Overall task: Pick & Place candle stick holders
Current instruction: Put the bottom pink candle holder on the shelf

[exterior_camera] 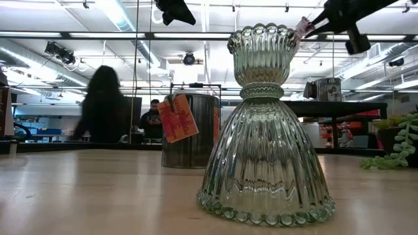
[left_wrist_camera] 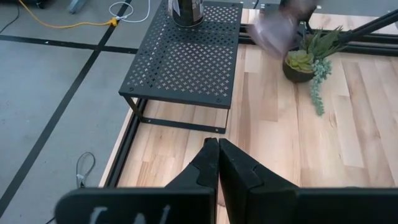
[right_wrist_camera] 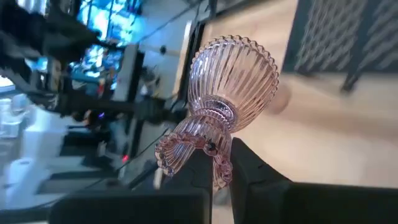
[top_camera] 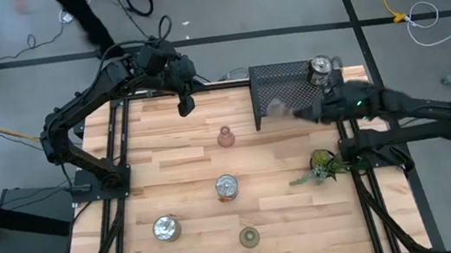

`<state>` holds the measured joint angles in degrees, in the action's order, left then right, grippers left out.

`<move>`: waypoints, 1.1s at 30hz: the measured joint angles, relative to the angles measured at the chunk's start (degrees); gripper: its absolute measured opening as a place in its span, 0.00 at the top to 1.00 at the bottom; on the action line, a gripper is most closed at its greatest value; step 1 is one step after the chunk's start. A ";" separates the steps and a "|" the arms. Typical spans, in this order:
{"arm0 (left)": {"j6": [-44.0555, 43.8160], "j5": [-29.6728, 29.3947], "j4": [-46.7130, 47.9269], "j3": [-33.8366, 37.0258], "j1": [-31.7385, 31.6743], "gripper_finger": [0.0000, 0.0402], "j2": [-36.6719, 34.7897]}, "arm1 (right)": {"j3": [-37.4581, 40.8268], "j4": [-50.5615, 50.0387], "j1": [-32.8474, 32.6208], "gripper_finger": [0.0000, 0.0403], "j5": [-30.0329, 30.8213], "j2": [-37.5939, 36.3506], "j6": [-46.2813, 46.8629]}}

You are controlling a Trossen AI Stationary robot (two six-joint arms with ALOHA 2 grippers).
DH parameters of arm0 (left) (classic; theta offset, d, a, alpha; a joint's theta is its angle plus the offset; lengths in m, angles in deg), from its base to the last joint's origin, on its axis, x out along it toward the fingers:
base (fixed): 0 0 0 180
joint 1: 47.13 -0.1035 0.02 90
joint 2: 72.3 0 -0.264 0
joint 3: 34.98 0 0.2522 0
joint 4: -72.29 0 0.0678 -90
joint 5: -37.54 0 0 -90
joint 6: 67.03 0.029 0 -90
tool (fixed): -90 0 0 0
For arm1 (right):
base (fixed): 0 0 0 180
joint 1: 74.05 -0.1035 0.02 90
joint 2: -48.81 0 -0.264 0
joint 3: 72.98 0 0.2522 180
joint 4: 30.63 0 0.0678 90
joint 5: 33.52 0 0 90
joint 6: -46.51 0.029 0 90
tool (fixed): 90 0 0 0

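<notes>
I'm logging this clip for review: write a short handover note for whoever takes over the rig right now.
Right gripper: jaws shut on a pink ribbed glass candle holder, carried above the black mesh rack.
Left gripper: jaws shut, empty, raised over the table's far edge.
Done: one shiny silver metal holder stands on the rack.
Left on the wooden table: a second pink glass holder, a silver holder with an orange tag, another silver holder and an olive-green glass holder.
</notes>
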<state>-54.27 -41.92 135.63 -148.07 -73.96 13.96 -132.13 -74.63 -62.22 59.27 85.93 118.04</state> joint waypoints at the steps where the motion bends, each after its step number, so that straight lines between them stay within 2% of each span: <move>1: 0.00 0.00 0.01 0.00 0.02 0.97 0.00 | -2.44 -3.62 1.26 0.97 0.27 -0.29 -2.04; 6: 0.00 -0.02 0.00 0.00 0.00 0.97 0.00 | -18.50 -24.29 5.24 0.97 4.35 1.05 -9.71; 11: -0.02 -0.31 -0.11 0.00 0.00 0.97 0.00 | -33.19 -49.36 6.49 0.97 8.76 6.13 -8.82; 14: -0.07 -0.39 -0.89 0.00 0.00 0.97 0.00 | -37.87 -60.77 6.76 0.97 8.57 10.65 -7.20; 17: -0.04 -0.39 -2.75 0.00 0.00 0.97 0.00 | -38.40 -58.07 6.76 0.97 5.38 13.57 -9.44; 22: -0.47 -0.40 -5.79 0.00 0.02 0.97 0.00 | -37.30 -59.52 9.40 0.97 5.35 19.43 -16.01; 25: -1.61 -0.42 -6.35 0.00 0.00 0.97 0.00 | -37.26 -59.78 13.24 0.97 6.75 22.32 -21.14; 30: -1.97 -0.37 -6.07 0.00 0.02 0.97 0.00 | -36.85 -59.64 22.08 0.97 5.10 25.01 -30.06; 33: -2.78 -0.26 -5.79 0.00 0.00 0.97 0.00 | -36.58 -59.88 28.19 0.97 1.13 25.65 -34.72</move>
<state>-57.06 -42.18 129.84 -148.07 -73.96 13.96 -168.72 -134.51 -34.03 60.39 111.58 83.32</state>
